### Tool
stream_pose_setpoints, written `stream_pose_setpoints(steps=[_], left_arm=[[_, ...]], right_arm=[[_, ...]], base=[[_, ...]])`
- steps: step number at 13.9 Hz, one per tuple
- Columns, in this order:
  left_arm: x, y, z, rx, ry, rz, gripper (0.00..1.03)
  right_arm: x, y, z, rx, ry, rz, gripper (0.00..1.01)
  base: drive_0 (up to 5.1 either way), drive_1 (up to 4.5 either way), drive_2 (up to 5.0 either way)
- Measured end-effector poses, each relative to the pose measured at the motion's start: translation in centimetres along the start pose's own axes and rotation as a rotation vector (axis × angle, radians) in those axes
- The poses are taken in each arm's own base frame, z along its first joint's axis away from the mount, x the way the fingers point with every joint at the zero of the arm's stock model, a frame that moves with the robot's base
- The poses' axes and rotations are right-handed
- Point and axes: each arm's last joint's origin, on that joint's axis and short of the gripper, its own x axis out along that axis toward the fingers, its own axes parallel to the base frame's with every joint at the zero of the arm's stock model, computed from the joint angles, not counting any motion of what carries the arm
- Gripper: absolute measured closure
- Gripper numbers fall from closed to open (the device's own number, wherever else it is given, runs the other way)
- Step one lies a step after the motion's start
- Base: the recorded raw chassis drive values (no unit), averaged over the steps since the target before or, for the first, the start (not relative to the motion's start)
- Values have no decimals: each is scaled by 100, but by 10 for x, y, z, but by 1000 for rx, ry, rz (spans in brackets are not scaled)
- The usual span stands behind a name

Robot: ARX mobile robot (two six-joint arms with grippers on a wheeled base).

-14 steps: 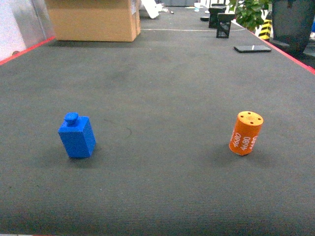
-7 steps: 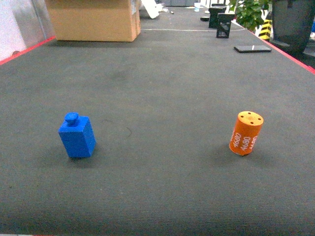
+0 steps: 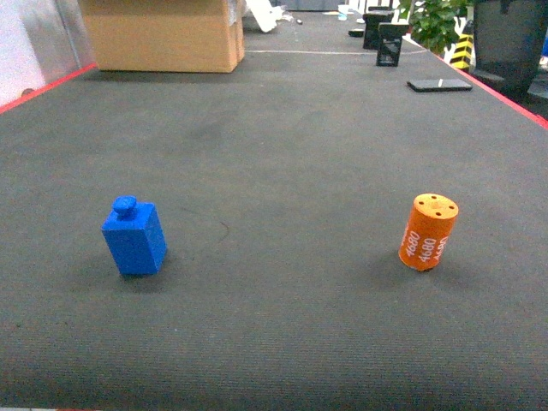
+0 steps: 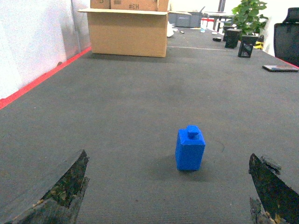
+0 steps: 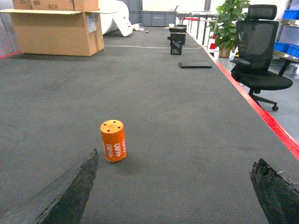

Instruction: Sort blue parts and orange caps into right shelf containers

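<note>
Blue part (image 3: pixel 134 238) upright, knob up | orange cap (image 3: pixel 427 231) upright | both tools spread

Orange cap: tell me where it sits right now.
In the head view the orange cap stands upright on the dark mat at the right, level with the blue part far to its left; the right wrist view shows it ahead, left of centre.

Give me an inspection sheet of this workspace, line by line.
Surface: dark grey mat, red edging.
Job's things: blue part upright on the left; orange cap upright on the right, apart; containers not seen.
Clutter: cardboard box, flat black device, black stands at the far end.
Grippers: left gripper open, empty; right gripper open, empty.
Cables: nothing seen.
Surroundings: office chair, plant.
</note>
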Motion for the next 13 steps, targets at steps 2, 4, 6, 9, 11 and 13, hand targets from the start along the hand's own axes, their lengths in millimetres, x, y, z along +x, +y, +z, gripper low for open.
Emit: stream_pose_setpoints(steps=[2, 4, 6, 9, 11, 13], left_arm=[[0, 0, 0, 0, 0, 0, 5], [0, 0, 0, 0, 0, 0, 5], [0, 0, 0, 0, 0, 0, 5], [0, 0, 0, 0, 3, 2, 5], [11, -7, -4, 6, 134, 68, 5], [38, -15, -1, -11, 96, 47, 5]], right_arm=[[0, 0, 0, 0, 0, 0, 3], [0, 0, 0, 0, 0, 0, 3], [0, 0, 0, 0, 0, 0, 3], [0, 0, 0, 0, 0, 0, 3], [6, 6, -2, 11, 172, -99, 3], [36, 25, 8, 9, 181, -113, 3]], base=[[0, 0, 0], [0, 0, 0], [0, 0, 0], [0, 0, 0], [0, 0, 0], [0, 0, 0]])
